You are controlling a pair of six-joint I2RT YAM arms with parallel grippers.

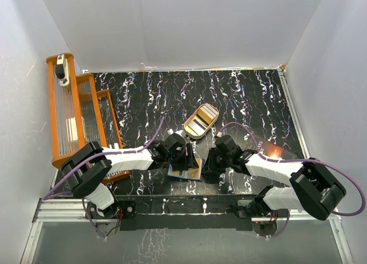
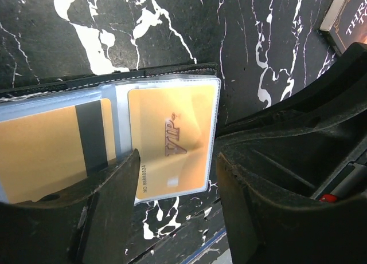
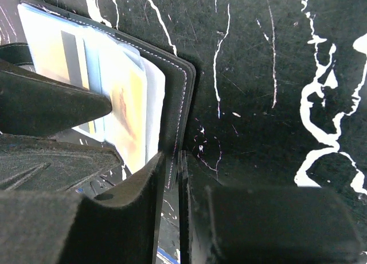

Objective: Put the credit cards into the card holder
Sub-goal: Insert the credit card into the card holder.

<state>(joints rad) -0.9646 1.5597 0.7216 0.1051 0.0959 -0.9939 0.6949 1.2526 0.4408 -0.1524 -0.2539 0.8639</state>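
The black card holder [image 1: 184,172] lies open near the table's front, between the two arms. In the left wrist view its clear sleeves hold a gold-orange credit card [image 2: 172,138] and another gold card with a black stripe [image 2: 46,155]. My left gripper [image 2: 178,201] hangs open over the sleeve's lower corner, one finger on each side. My right gripper [image 3: 175,161] is shut on the stitched edge of the card holder's black cover [image 3: 179,98], beside the fanned sleeves and cards [image 3: 129,103]. More cards [image 1: 203,119] lie in the tan tray.
The tan oval tray [image 1: 194,132] sits just behind the grippers. An orange rack [image 1: 69,115] stands along the left wall. A dark flat sheet with pale lettering [image 1: 266,148] lies at the right, its corner showing in the left wrist view [image 2: 350,18].
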